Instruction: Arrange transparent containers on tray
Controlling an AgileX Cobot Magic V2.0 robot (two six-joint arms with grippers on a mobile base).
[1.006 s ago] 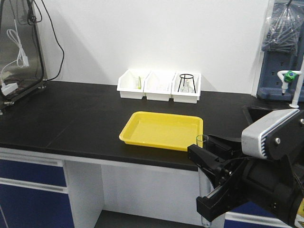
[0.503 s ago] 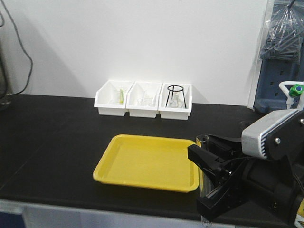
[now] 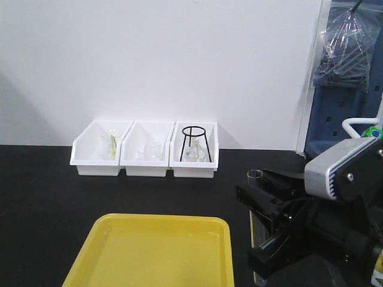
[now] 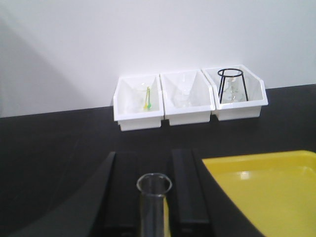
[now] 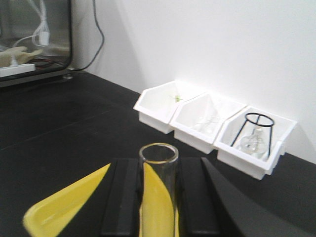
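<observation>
In the right wrist view a clear test tube [image 5: 158, 192] stands upright between the black fingers of my right gripper [image 5: 159, 165], which is shut on it. The front view shows that tube's rim [image 3: 255, 177] and the same gripper [image 3: 254, 224] to the right of the yellow tray [image 3: 155, 251]. My left gripper [image 4: 148, 163] is shut on a second test tube [image 4: 153, 207], with the tray [image 4: 266, 182] to its right. More clear glassware lies in three white bins [image 3: 143, 158] against the wall. The left gripper does not show in the front view.
The rightmost bin holds a black wire tripod [image 3: 192, 142] over a flask. The counter [image 3: 42, 197] is black. A blue rack [image 3: 335, 119] and a green-capped tap [image 3: 374, 128] stand at the far right. A white wall backs the bins.
The front view has closed in on the counter: the bins look larger and nearer, and the tray has slid to the bottom left. My right gripper keeps its hold on the tube.
</observation>
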